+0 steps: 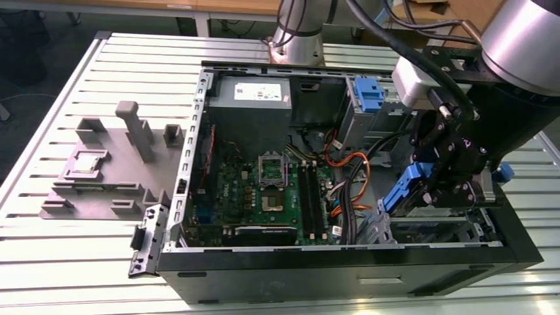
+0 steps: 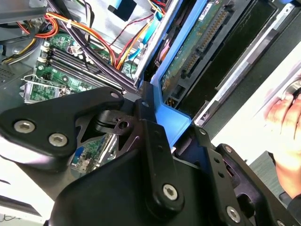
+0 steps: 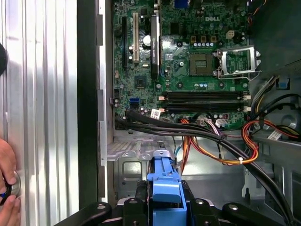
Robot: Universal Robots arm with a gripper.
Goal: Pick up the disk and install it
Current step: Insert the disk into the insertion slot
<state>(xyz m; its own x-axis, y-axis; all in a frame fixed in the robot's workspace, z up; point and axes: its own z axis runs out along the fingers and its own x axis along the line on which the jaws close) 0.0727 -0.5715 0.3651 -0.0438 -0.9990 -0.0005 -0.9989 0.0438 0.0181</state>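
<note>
Pickup looks done imo; the gripper (image 1: 442, 197) has its fingers (image 2: 153, 146) closed tight on the disk (image 2: 197, 47) by its blue rail, holding it tilted over the metal bay (image 1: 429, 226) in a corner of the open case (image 1: 332, 262); it's not seated, so the install is what's left; orange and black cables (image 3: 211, 146) run just beside the bay and could snag; someone's hand (image 3: 7, 176) rests on the bench (image 1: 79, 256) outside the case.

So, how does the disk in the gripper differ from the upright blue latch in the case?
The disk is clamped in the gripper, while the latch stands free. The disk is tilted; the latch is upright. The disk shows a green circuit board; the latch is bare plastic. Both have blue plastic.
</note>
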